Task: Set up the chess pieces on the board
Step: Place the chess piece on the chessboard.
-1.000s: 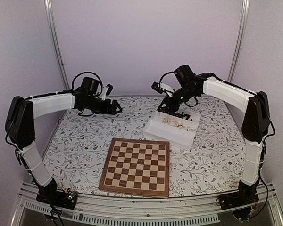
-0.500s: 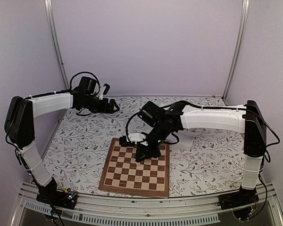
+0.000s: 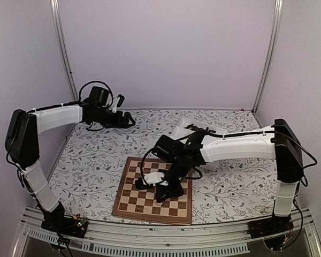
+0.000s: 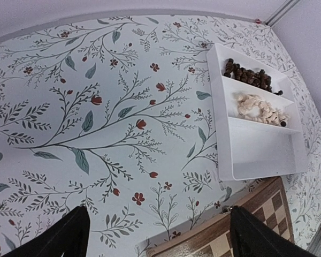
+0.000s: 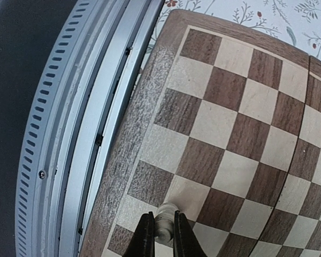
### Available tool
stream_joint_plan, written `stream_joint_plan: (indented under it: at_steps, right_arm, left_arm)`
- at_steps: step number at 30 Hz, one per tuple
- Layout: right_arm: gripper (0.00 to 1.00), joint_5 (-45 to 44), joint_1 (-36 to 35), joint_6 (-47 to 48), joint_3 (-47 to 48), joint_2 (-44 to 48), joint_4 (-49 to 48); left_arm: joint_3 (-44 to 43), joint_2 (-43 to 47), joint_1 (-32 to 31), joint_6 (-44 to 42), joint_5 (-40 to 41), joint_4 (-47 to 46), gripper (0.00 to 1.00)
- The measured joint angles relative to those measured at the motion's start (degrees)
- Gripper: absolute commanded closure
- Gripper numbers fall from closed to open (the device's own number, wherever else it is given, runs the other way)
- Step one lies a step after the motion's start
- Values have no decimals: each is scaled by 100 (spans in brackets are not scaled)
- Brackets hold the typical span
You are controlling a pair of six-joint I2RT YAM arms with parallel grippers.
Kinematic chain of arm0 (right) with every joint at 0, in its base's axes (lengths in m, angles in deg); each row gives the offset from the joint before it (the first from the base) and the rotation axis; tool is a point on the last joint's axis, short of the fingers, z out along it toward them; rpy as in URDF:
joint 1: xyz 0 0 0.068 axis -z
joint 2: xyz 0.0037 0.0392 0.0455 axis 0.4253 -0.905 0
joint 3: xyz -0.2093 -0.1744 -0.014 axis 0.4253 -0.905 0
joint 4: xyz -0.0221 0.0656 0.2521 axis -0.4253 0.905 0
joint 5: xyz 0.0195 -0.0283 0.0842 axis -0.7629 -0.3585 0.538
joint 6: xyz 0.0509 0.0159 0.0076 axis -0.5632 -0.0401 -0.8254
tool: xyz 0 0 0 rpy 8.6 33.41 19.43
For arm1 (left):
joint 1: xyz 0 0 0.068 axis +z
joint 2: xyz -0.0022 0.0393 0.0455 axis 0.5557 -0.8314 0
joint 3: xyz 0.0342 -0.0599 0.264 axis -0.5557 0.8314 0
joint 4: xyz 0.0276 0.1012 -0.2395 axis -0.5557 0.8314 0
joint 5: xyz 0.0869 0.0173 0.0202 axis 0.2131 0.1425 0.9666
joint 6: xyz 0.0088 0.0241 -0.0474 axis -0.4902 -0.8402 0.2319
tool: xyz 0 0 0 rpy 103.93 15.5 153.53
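The wooden chessboard [image 3: 129,201] lies at the near middle of the table, with no pieces standing on the squares I can see. My right gripper [image 3: 161,196] is low over its near half. In the right wrist view it [image 5: 161,235] is shut on a pale cream chess piece [image 5: 165,222], held at a light square close to the board's [image 5: 230,123] near border. My left gripper [image 3: 129,122] hovers at the back left, open and empty [image 4: 163,241]. Dark pieces [image 4: 251,76] and cream pieces [image 4: 262,110] lie in the white tray [image 4: 257,155].
The white three-compartment tray [image 3: 184,127] sits behind the board at the back right, partly hidden by my right arm. A metal rail [image 5: 69,134] runs along the table's near edge beside the board. The floral cloth [image 4: 107,107] covers the table.
My right arm has swung from the tray down to the near half of the board, carrying a pale piece. My left arm has barely moved.
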Motion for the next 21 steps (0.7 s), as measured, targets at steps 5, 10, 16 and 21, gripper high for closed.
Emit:
stream_joint_plan:
  at_steps: [5, 10, 16, 21]
  right_arm:
    - [84, -33, -188, 55, -55, 0, -46]
    - [54, -83, -205, 92, -50, 0, -111]
    - [50, 42, -92, 195, 155, 35, 197]
    - [50, 525, 422, 302, 415, 468, 529]
  left_arm:
    - [-7, 0, 13, 0, -7, 20, 7]
    - [-13, 0, 13, 0, -28, 39, 7]
    - [-13, -13, -4, -24, -168, 50, 12]
    - [-13, -4, -404, -308, 81, 166, 16]
